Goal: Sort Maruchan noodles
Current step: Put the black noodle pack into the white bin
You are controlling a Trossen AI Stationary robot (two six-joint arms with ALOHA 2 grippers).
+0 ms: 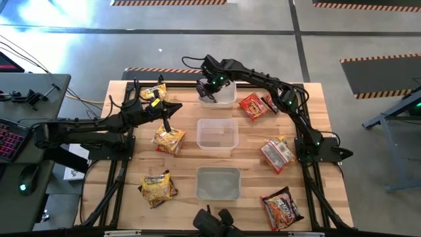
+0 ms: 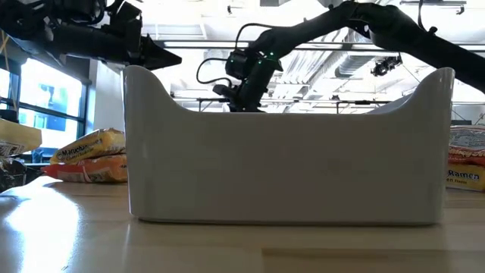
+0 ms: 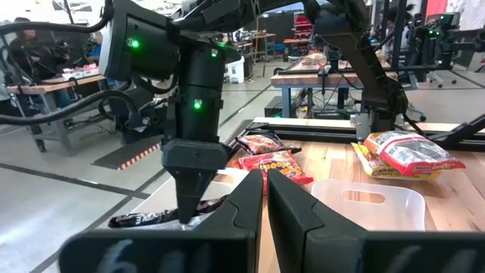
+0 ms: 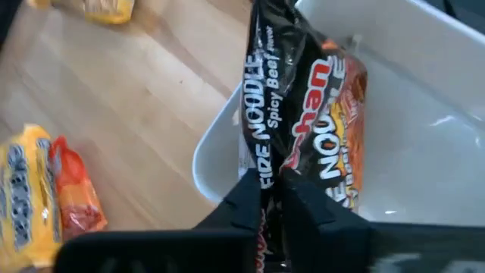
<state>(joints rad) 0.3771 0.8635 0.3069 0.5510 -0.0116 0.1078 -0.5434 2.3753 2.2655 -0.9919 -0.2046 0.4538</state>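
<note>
My right gripper (image 1: 209,93) reaches over the far clear tub (image 1: 227,97) and is shut on a dark maroon noodle packet (image 4: 303,98) that reads "Fire Noodle Spicy Beef". My left gripper (image 1: 168,124) hovers shut and level above a yellow packet (image 1: 169,139) left of the middle tub (image 1: 218,135); nothing is between its fingers (image 3: 250,201). More yellow packets lie flat on the table at the far left (image 1: 154,92) and near left (image 1: 158,187). Red packets lie on the right side (image 1: 253,105), (image 1: 277,153), (image 1: 283,207). My right gripper pinches the dark packet by one end (image 4: 267,178) between its two fingers, which come from above, slanting down toward the tub. The packet stretches away from the fingers across the tub's rim (image 4: 216,148) and over its inside; whether it rests on the tub, I cannot tell.
Three clear tubs stand in a row down the table's middle; the near one (image 1: 218,183) fills the low view (image 2: 280,152). Bare wood shows between the tubs and the packets. Black frame rails run along both table sides.
</note>
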